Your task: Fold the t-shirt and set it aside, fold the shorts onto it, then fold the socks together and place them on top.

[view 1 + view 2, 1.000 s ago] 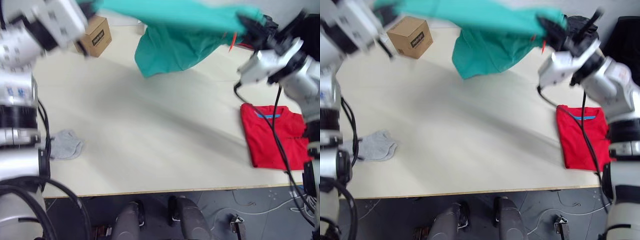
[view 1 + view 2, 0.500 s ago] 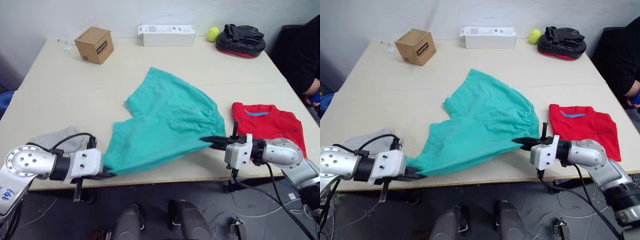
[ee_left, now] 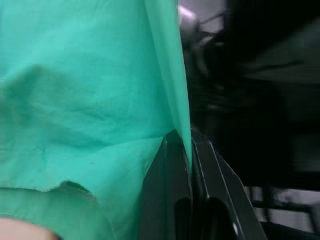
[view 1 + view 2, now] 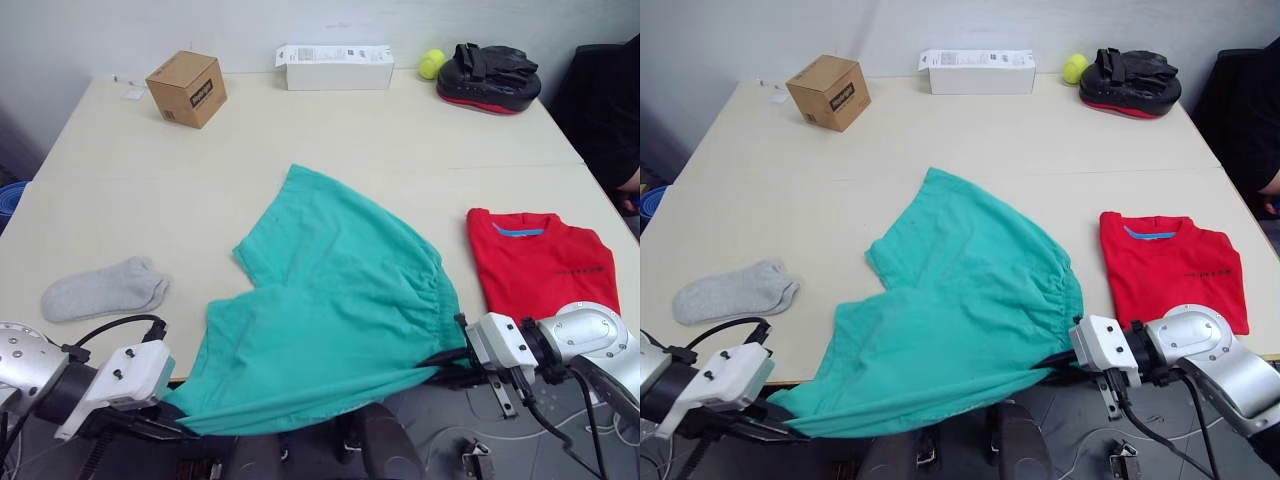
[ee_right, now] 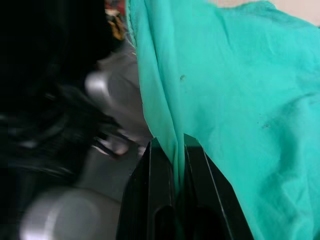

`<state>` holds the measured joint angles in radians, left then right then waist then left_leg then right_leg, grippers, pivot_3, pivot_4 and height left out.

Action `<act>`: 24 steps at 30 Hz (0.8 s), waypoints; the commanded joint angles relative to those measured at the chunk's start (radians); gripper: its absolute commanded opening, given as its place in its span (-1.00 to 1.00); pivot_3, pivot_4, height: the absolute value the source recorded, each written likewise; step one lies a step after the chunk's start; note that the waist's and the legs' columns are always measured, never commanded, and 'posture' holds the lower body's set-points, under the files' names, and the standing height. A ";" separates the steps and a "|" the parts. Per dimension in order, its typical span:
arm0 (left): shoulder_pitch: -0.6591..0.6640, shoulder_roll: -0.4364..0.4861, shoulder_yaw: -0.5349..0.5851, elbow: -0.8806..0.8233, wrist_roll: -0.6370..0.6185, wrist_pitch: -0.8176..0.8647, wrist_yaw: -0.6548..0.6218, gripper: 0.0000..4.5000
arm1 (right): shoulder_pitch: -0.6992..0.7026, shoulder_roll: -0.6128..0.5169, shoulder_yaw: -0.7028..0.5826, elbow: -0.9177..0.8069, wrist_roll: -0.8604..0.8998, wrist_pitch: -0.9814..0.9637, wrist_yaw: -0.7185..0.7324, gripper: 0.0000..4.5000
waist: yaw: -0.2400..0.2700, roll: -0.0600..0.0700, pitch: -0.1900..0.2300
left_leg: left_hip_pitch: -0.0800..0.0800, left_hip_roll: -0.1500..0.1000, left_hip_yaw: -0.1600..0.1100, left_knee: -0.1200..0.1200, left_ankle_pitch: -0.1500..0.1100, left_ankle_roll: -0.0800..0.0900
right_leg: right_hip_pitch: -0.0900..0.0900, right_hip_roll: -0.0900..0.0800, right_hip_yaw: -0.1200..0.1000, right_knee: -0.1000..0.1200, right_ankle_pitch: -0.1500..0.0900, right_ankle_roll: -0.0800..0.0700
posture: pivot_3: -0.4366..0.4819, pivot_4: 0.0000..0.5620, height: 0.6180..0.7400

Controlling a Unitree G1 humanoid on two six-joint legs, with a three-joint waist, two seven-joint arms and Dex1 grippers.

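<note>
Teal cloth of the shorts point(image 4: 340, 310) lies spread across the near half of the table point(image 4: 130, 190), its front edge drawn past the table's near edge and stretched between my two grippers. My left gripper point(image 4: 165, 425) pinches the corner at my left, above and in front of the table edge; in the left wrist view its fingers point(image 3: 172, 170) are pressed together on a fold of the cloth. My right gripper point(image 4: 450, 358) pinches the opposite end of that edge, close under the gathered waistband; in the right wrist view its fingers point(image 5: 157, 175) likewise close on the fabric. The held edge therefore runs left to right in front of me, and the garment's body extends away from both grippers toward the far side of the table. The t-shirt point(image 4: 540, 270), already folded, lies flat at my right, just beside the shorts and nearer my right arm than my left. The socks point(image 4: 105, 290) rest at my left, apart from the shorts. I judge the coming fold must carry the held edge forward, away from me, over the cloth, and the folded shorts must then travel rightward to the shirt.
</note>
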<state>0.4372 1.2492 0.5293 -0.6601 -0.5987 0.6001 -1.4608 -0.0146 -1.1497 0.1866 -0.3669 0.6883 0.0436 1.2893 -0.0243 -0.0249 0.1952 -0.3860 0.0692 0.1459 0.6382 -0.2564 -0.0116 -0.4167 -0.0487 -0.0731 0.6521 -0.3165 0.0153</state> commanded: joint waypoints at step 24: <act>-1.923 -0.825 -0.863 1.931 0.833 -0.971 0.720 -0.99 | -0.165 0.274 -0.364 0.210 -0.033 0.442 -0.508 -1.00 | 0.024 -0.002 -0.004 | -0.023 -0.005 0.005 0.011 0.002 0.016 | -0.019 0.014 0.024 -0.022 0.033 0.017 | -0.05 -0.47 1.00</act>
<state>-1.4664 0.4086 -0.3353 1.2458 0.1897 -0.3361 -0.8257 -0.1770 -0.8837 -0.1429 -0.1664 0.6906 0.4857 0.8110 -0.0001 -0.0267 0.1913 -0.4093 0.0641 0.1521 0.6492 -0.2540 0.0043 -0.4372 -0.0351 -0.0487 0.6322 -0.2833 0.0321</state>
